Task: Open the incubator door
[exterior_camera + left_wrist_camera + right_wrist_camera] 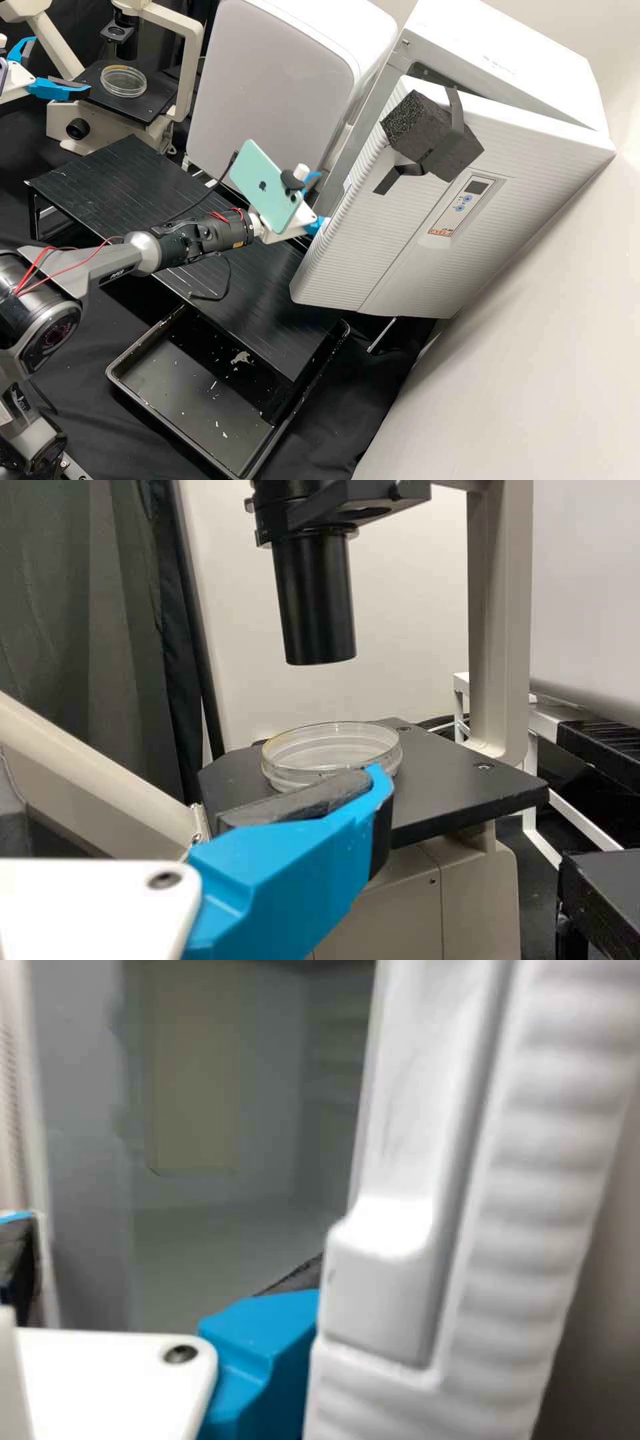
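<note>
The incubator's white ribbed door (373, 233) stands ajar from its body (507, 60), a wedge-shaped gap showing along the top. At the door's free edge is my right gripper (315, 200), fingers apart. In the right wrist view my right gripper (170, 1265) is open, one blue finger against or just behind the inner side of the door (390, 1290); the exact contact is hidden. Beyond lies the pale incubator interior (220, 1230). My left gripper (59, 65) is open by the microscope; in the left wrist view, the left gripper (195, 790) is before the dish.
A glass dish (124, 81) rests on the microscope stage (143, 107). Another white appliance (267, 87) is left of the incubator. A black slatted stand (100, 177) lies beneath the right arm, with a black tray (143, 407) in front. A black foam block (427, 133) is fixed to the door.
</note>
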### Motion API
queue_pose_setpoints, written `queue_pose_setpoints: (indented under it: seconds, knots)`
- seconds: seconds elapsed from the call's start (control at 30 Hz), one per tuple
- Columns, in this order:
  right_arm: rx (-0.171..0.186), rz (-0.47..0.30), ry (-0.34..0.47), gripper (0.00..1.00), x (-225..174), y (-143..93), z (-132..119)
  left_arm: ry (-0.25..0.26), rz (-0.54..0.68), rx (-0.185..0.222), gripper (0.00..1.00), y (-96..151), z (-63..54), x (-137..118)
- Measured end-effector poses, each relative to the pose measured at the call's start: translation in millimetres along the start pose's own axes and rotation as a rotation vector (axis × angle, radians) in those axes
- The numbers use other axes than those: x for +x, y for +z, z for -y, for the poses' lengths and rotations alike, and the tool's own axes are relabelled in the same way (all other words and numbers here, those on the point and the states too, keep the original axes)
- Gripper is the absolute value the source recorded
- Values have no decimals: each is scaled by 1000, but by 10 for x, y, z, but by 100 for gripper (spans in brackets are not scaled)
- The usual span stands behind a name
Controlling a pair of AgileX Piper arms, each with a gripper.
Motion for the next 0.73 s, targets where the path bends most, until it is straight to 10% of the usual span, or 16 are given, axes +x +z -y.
queue_pose_setpoints:
  seconds: [0.47,0.73]
  knots:
    - [26,105,195,100,-240,79,-281,0,0,0,100,0,0,0]
    - [216,-351,98,100,-428,113,-61,0,0,0,100,0,0,0]
